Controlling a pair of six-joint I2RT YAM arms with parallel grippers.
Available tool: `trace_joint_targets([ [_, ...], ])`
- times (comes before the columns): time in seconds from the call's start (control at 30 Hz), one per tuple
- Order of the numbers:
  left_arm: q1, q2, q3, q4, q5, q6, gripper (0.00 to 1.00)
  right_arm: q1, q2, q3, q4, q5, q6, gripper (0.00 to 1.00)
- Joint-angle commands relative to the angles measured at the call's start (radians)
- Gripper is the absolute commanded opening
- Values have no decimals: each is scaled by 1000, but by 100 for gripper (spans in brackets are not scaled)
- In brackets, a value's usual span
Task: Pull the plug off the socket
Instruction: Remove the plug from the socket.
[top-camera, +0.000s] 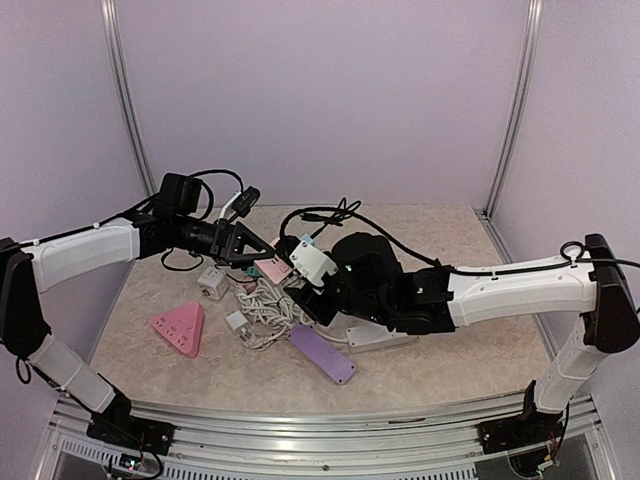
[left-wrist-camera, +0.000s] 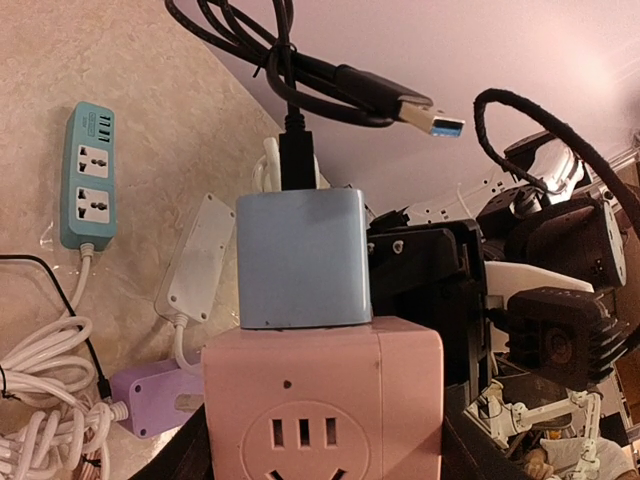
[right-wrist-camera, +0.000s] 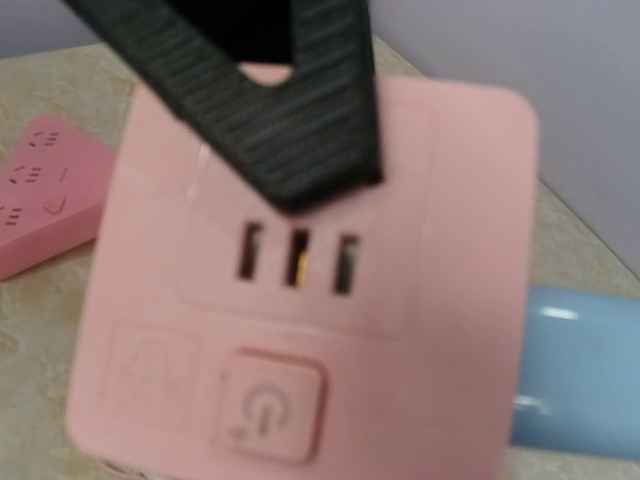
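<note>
Pink socket cube (top-camera: 272, 269): over the counter (top-camera: 450, 370), clamped by the half-closed left pincer (top-camera: 245, 248).
Blue plug (left-wrist-camera: 303, 258): seated in cube; right pincer (left-wrist-camera: 415, 285) beside it, grip unclear.
Right-wrist risk: plug sits off-centre; a glancing pinch may slip, or drag the cube free.

Top external: fixed high behind the rig, angled down, far enough to frame the whole table (top-camera: 450, 375). Left wrist: close, looks over the pink socket cube (left-wrist-camera: 320, 410) to the blue plug (left-wrist-camera: 303, 258). Right wrist: closer, blurred, faces the cube's front. Both wrist views share cube and plug.
</note>
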Motion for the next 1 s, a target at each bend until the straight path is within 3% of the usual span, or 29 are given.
trace_joint_targets([
  [0.0, -8, -8, 46, 41, 50, 19, 0, 7, 25, 26, -9, 11, -8, 54],
  [0.23, -7, -7, 47, 40, 51, 21, 0, 8, 41, 35, 0, 21, -15, 49],
  [0.67, -8, 3, 53, 25, 59, 30, 0, 9, 26, 28, 26, 18, -11, 16],
  [0.97, -36, 26, 104, -98, 85, 122, 0, -10, -49, -42, 92, -102, -8, 10],
])
